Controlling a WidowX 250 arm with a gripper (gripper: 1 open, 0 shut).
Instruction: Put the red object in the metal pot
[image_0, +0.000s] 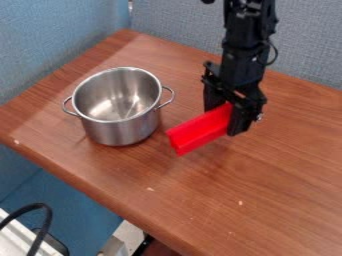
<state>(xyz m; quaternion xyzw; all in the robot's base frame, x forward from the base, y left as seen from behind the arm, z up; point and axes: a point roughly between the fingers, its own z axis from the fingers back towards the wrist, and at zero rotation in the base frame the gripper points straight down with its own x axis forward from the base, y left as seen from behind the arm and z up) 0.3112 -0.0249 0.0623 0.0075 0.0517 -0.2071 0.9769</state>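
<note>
The red object (195, 135), a long bright red bar, hangs just above the table, right of the pot. My gripper (230, 122) points straight down and is shut on the bar's right end, with a black finger on each side. The rest of the bar sticks out to the lower left, toward the pot. The metal pot (118, 105) stands upright and empty on the left part of the table, one loop handle facing the bar. A small gap separates the bar's free end from the pot's wall.
The wooden table (241, 200) has its front edge running diagonally at lower left. A blue wall stands behind it. A black cable (27, 225) loops on the floor at bottom left.
</note>
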